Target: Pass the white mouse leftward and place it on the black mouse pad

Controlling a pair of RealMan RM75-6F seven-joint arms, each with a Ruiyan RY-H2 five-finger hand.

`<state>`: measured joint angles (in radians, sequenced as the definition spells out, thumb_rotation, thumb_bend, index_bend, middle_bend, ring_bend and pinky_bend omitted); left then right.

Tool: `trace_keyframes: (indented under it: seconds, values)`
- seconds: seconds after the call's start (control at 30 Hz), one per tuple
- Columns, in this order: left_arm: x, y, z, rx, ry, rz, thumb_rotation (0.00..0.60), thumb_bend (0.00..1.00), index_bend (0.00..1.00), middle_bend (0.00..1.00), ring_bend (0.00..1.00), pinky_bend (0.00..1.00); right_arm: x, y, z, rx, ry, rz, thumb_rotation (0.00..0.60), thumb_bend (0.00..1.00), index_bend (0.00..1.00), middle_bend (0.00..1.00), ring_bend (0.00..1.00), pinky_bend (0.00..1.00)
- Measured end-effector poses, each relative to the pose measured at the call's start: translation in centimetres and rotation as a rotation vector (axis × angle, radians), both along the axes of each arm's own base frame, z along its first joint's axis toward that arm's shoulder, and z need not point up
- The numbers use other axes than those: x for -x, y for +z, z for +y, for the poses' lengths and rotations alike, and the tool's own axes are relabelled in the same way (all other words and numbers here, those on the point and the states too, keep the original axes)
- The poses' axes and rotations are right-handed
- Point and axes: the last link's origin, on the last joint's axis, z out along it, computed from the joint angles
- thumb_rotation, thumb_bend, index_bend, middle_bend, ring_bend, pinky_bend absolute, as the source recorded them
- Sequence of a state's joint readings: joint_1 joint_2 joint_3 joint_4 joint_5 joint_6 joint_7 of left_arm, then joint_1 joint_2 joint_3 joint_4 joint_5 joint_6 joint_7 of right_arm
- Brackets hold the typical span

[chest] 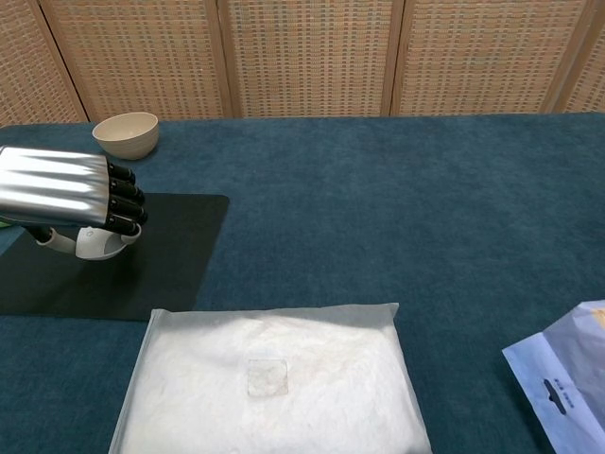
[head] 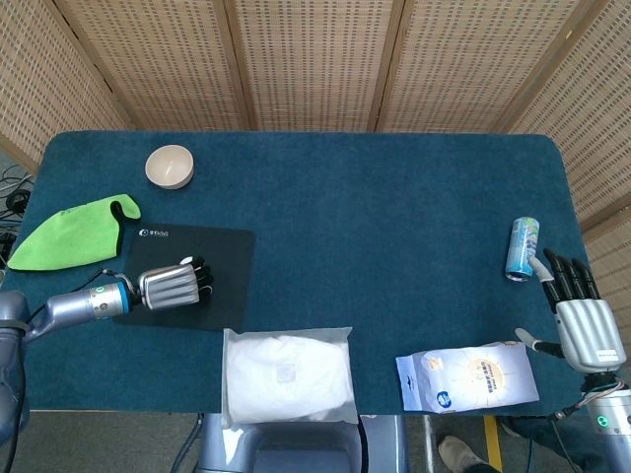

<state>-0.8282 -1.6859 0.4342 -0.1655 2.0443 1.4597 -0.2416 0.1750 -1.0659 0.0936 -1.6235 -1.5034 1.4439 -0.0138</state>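
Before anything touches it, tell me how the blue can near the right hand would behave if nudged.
The blue can lies on its side, so it would probably not tip. Being round, it would likely roll across the table. Whether it is full cannot be told.
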Motion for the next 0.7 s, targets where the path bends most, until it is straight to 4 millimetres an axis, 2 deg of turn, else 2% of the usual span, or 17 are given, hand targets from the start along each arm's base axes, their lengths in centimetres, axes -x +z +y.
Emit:
trace_keyframes:
  seconds: [0.1, 0.53, 0.7]
  values:
    - [0.0, -0.3, 0.0, 0.015, -0.012, 0.023, 0.600, 0.20, 0.62, 0.43, 0.34, 0.38, 0.1, 0.0, -0.1, 0.001, -0.005, 0.000, 0.600, 0.00, 0.00, 0.00, 0.00, 0.00]
    - [0.7, -0.5, 0.5, 0.014, 0.038, 0.073, 0.600, 0.26, 0.62, 0.42, 0.34, 0.38, 0.5, 0.3, -0.4, 0.000, -0.020, -0.014, 0.600, 0.00, 0.00, 0.00, 0.00, 0.00]
    - [1.0, -0.5, 0.5, 0.008, 0.050, 0.086, 0.600, 0.24, 0.46, 0.26, 0.34, 0.38, 0.4, 0.2, -0.4, -0.002, -0.021, -0.014, 0.600, 0.00, 0.00, 0.00, 0.00, 0.00]
